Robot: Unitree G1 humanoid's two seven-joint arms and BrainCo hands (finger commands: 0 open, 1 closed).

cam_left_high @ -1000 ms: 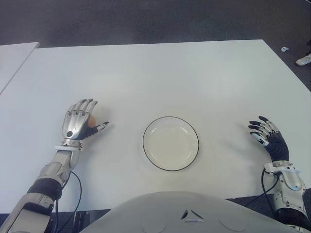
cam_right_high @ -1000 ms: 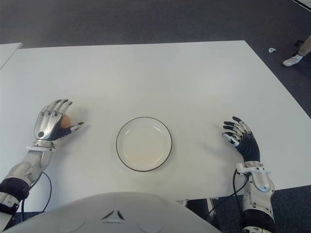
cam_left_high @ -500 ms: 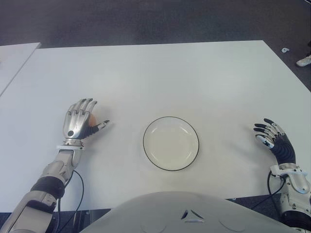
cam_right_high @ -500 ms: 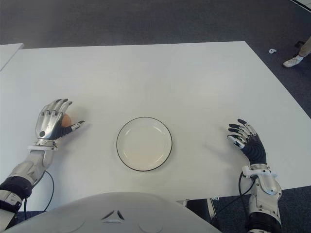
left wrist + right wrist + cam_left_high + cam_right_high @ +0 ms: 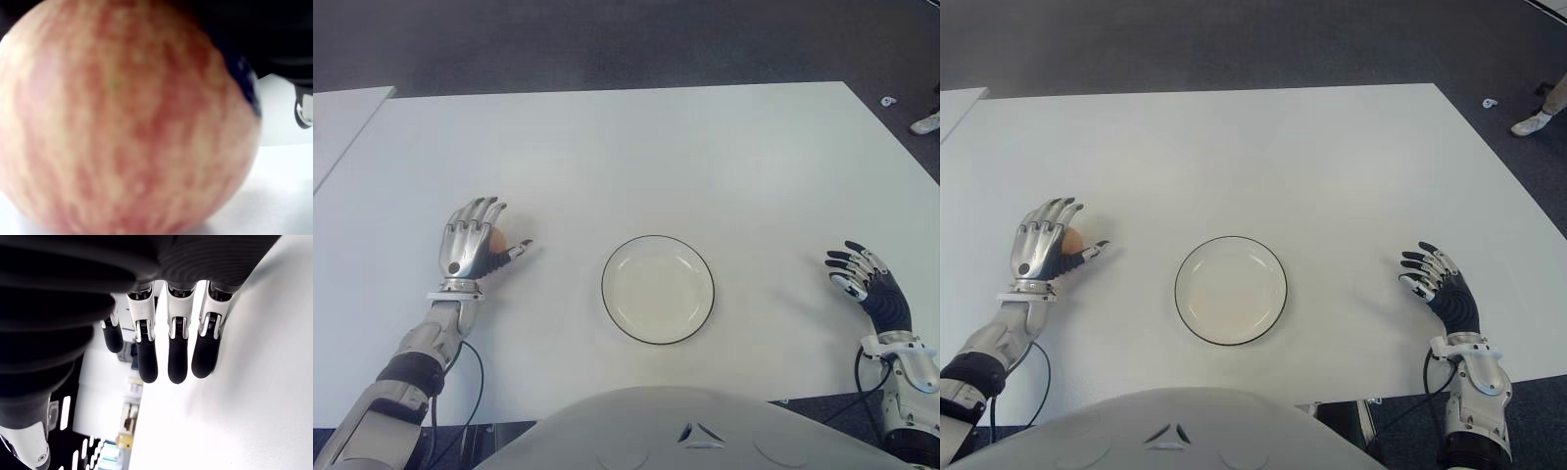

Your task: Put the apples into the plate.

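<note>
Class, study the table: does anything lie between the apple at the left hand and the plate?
Nothing visible does. The left hand is open around the apple, and only bare white table lies between it and the empty plate. The right hand sits to the right of the plate, open.

lab or office | white table (image 5: 636,147) | dark carpet (image 5: 607,39)

Even, diffuse overhead lighting; the white table (image 5: 636,147) reads bright against the dark floor (image 5: 607,39) along the upper edge of both eye views. Shadows are soft and faint, visible beneath the left hand (image 5: 470,245) and along the rim of the plate (image 5: 657,290). In the left wrist view the apple (image 5: 122,122) fills the frame, out of focus. In the right wrist view the table surface is overexposed to near white, with the nearest dark parts of the right hand (image 5: 161,352) blurred.
</note>
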